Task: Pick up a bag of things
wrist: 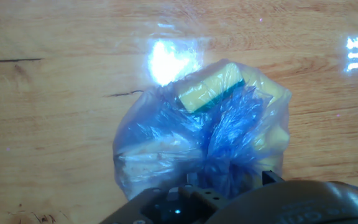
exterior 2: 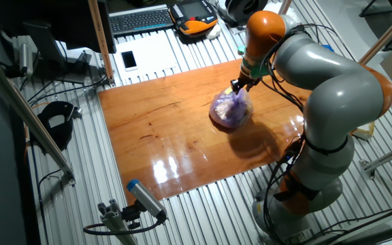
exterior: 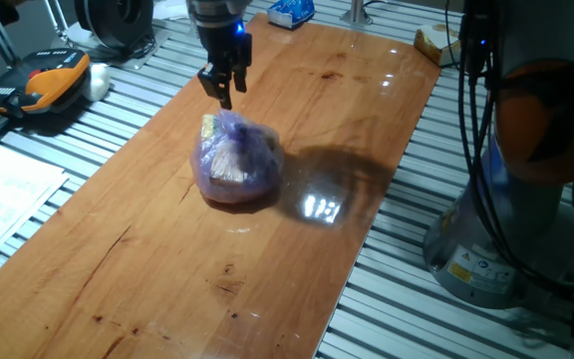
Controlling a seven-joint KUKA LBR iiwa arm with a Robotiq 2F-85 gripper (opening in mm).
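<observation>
Gripper (exterior: 225, 92) hangs right above the bag of things (exterior: 237, 160), apparently lined up on its gathered top for a pinch, fingers open, bag resting on the surface (exterior: 167, 269).

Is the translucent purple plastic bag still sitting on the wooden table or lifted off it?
On the table: the bag rests on the wood.

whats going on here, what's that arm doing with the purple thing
A single robot arm is working on picking up a translucent purple bag of things that sits on the wooden table. The gripper hangs just above the bag's gathered top, and yellowish items show through the plastic. The bag rests on the wood, not yet lifted. The jaws are open, not closed on the plastic.
</observation>
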